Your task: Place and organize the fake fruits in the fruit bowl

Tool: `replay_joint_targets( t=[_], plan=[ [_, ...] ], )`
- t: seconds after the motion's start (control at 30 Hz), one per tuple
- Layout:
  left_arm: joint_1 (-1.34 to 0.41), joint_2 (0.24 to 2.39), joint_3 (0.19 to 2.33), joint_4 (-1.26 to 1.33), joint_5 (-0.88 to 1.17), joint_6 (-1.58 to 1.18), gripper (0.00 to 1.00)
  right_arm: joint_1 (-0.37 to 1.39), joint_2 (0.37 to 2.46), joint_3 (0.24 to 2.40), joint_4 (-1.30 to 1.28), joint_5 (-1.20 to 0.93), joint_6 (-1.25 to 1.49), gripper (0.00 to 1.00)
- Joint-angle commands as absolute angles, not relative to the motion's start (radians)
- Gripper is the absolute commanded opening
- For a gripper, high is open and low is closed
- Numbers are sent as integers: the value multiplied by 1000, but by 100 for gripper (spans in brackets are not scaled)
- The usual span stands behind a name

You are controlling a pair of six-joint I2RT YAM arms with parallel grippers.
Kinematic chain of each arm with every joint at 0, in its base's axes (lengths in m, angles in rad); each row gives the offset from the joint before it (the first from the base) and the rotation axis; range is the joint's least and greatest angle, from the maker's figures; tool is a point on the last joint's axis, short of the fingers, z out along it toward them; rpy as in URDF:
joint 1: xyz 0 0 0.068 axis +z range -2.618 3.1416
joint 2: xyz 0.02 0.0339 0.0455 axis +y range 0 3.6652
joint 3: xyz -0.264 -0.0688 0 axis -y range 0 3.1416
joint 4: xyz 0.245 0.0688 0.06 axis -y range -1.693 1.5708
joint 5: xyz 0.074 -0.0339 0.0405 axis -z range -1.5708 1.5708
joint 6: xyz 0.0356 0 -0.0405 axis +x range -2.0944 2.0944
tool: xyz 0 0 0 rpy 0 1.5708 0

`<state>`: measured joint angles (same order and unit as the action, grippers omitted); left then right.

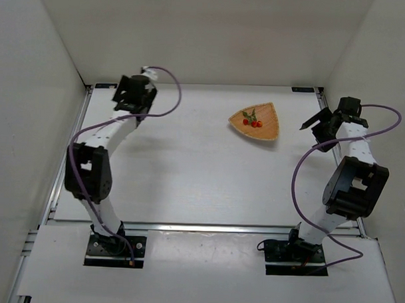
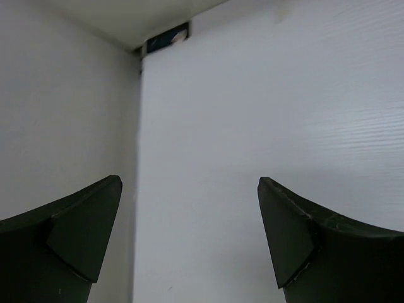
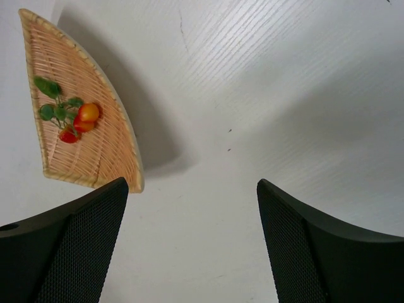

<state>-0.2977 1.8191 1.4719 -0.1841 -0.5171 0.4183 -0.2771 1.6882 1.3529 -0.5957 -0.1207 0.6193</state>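
**Wrapping up, with both grippers hanging empty**

Judging the placing step as done or very nearly so: finding the berries point(image 3: 82, 118) lying together inside the bowl point(image 3: 95, 158), a small red-orange cluster with green leaves, resting on the woven surface and away from the rim. Spotting no loose fruit outside it in the overhead view, so reckoning nothing as left to fetch. Locating the bowl itself on the far right part of the table point(image 1: 189, 164).

Looking to the next move: probably calling for no more than a tidy-up, either nudging the cluster to sit more centrally or simply drawing back to rest. Requiring, for any nudge, a slow and careful descent from the right side. Risking, otherwise, catching the edge and tipping or sliding so shallow and light-looking a bowl.

Holding the left gripper point(image 2: 189, 189) spread fully wide, gripping nothing and touching nothing. Pointing it toward the far left corner of the table, well apart from the bowl.

Holding the right gripper point(image 3: 192, 189) spread wide too, with only table surface showing between the jaws. Carrying nothing, and hovering near the bowl's closest corner without touching it.
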Motion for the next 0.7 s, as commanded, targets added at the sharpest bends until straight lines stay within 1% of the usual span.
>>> replay_joint_targets(
  t=[0.0, 0.07, 0.1, 0.2, 0.23, 0.33, 0.4, 0.53, 0.67],
  plan=[
    [-163, 1657, 1308, -273, -624, 387, 100, -290, 1631, 1336, -580, -112, 594, 88],
    [-85, 1600, 1243, -294, -614, 356, 100, -301, 1620, 1315, -589, -112, 594, 88],
    [-5, 1554, 1212, -305, -601, 312, 100, -311, 1620, 1315, -589, -112, 583, 88],
    [110, 1502, 1103, -324, -601, 249, 100, -322, 1611, 1315, -598, -112, 572, 88],
    [176, 1476, 1059, -324, -601, 201, 100, -331, 1611, 1315, -609, -112, 572, 88],
    [247, 1433, 993, -347, -620, 148, 100, -331, 1611, 1315, -618, -121, 572, 88],
    [258, 1408, 967, -359, -620, 126, 100, -331, 1611, 1325, -618, -121, 572, 88],
    [284, 1348, 917, -380, -505, 52, 100, -331, 1611, 1335, -618, -143, 592, 88],
    [284, 1335, 917, -409, -453, 14, 100, -331, 1611, 1344, -627, -143, 592, 88]
  ],
)
